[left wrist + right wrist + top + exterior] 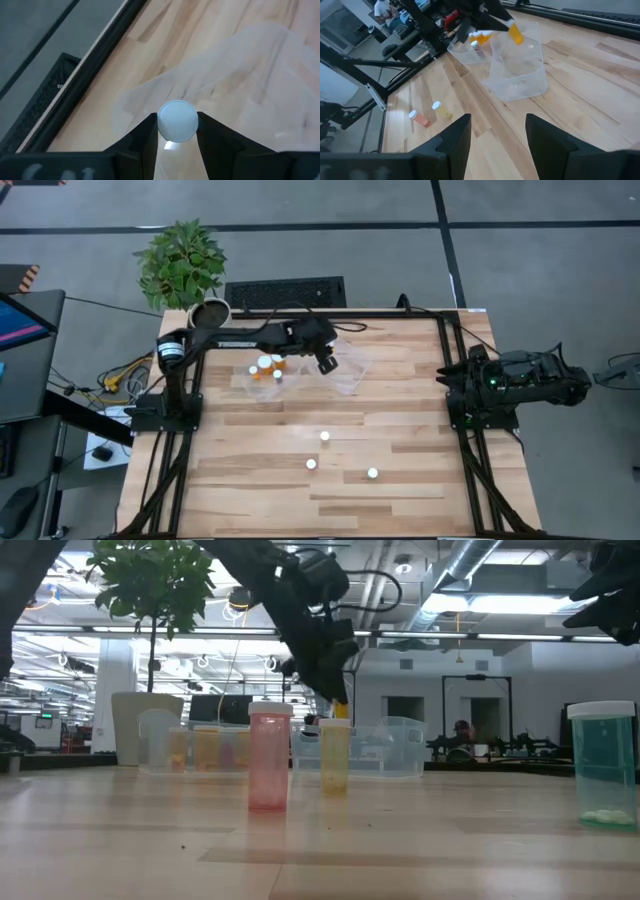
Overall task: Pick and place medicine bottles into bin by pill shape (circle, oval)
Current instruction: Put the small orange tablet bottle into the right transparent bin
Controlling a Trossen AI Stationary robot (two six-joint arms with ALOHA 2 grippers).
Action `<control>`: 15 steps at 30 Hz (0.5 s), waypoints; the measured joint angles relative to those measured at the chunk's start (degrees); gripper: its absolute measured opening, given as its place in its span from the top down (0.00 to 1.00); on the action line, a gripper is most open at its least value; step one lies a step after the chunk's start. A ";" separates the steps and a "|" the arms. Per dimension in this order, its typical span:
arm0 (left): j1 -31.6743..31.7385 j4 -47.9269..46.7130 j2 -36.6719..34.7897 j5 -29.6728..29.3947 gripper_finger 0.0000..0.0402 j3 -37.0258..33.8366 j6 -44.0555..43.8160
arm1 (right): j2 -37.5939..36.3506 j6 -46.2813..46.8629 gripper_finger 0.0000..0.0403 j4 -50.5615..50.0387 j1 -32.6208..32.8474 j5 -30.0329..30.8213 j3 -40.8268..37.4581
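Note:
My left gripper (326, 363) hangs over the right one of two clear trays (352, 372) at the table's far middle, shut on an orange medicine bottle (516, 34) with a white cap (177, 120). The left tray (240, 377) holds several more bottles (268, 366). Three bottles stand on their bases on the bare wood nearer the front: a pinkish one (268, 755), a yellow one (335, 755) and a teal one (603, 765). My right gripper (497, 142) waits open at the table's right edge, with nothing between its fingers. My left gripper pinches the bottle at its cap end (162, 125) between the two fingers, one on each side of the round cap. The fingers slant down from the table's left. The bottle hangs tilted below them, lifted clear above the right tray (520, 80).
A white plant pot (208, 311) with a green plant (182, 260) stands at the far left corner, and a black grille (285, 292) lies beyond the far edge. The three standing bottles (325, 437) (311, 464) (372, 473) dot the table's middle.

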 joint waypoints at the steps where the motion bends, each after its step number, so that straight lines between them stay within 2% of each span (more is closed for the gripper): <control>1: -0.08 0.39 0.49 -0.22 0.72 0.00 0.09 | 0.00 0.00 0.50 0.00 0.00 -0.02 0.00; 15: -0.27 1.93 6.05 -1.49 0.72 0.03 1.52 | 0.02 0.02 0.50 0.00 -0.01 0.04 0.00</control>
